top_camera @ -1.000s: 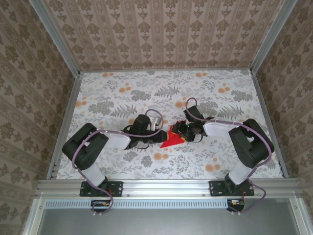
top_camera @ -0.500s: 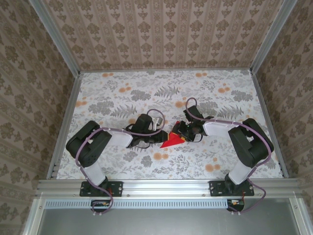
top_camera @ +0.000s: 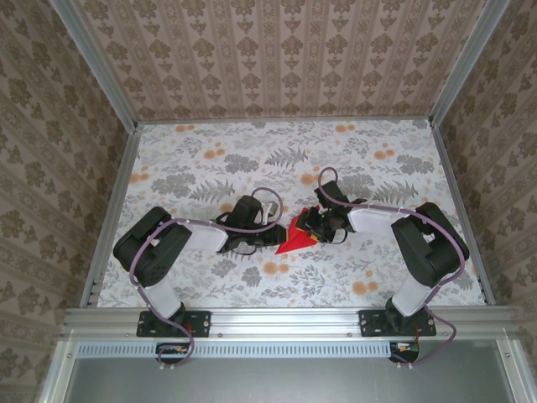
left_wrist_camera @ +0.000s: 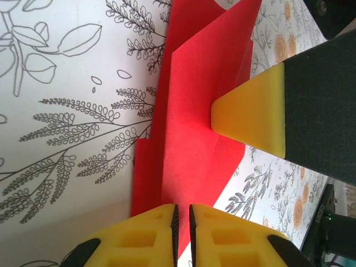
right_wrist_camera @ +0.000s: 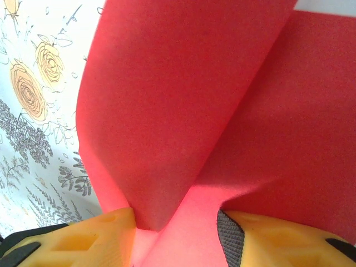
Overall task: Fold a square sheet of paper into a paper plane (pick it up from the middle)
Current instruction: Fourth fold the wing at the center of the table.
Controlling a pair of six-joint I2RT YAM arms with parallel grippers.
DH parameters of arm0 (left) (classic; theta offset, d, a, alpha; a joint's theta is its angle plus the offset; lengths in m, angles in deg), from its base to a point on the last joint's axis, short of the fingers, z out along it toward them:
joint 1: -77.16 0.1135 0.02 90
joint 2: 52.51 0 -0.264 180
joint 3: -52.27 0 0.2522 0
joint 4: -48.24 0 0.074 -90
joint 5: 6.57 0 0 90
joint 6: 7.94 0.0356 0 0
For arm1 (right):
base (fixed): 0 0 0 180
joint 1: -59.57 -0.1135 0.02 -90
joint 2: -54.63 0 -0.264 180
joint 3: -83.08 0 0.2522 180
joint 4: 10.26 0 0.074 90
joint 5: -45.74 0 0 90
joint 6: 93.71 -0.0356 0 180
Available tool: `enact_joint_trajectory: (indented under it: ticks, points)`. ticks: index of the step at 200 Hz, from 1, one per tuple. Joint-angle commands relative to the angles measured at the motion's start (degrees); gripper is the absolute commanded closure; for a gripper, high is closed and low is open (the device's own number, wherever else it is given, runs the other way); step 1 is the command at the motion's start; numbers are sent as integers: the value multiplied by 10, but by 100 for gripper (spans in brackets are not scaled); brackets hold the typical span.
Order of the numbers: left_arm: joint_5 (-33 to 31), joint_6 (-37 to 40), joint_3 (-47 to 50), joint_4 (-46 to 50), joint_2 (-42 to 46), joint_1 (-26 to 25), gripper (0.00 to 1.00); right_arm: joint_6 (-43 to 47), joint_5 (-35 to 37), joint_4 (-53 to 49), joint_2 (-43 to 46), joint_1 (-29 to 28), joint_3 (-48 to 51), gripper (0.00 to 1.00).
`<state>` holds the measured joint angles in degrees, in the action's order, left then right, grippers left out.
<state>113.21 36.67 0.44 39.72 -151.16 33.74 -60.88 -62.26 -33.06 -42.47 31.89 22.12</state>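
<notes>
Top external: the square sheet of paper, bright red and already creased to a point, lies on the flower-patterned table. The point aims toward the near left. The left gripper meets the paper's left side and the right gripper sits on its right side, both low over it.

Left wrist: the paper lies flat on the table, with one folded layer over another and a crease running along its length. The left gripper has its yellow fingers drawn almost together, with a thin dark slit between them, right at the paper's near edge. Whether the paper is nipped in that slit I cannot tell. One yellow-tipped finger of the right gripper rests its tip on the paper's right part.

Right wrist: the right gripper stands about half open. A raised flap of the paper curves up and passes through the gap, close against the left-hand finger and clear of the other, so it is not clamped. The table shows at the paper's left.
</notes>
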Motion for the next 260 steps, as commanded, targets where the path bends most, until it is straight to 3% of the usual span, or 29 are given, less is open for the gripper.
enact_joint_trajectory:
  ticks: [1,63,113,260]
  points:
    - [4,11,-6,-5,19,3,83,5,86,-108,-60,0,34,51]
    - [-12,11,6,-4,37,14,69,2,89,-110,-77,0,33,51]
    - [11,6,-17,-9,-6,16,62,3,87,-112,-78,0,32,51]
    - [106,-38,-42,-107,-86,14,83,7,82,-109,-82,-1,33,52]
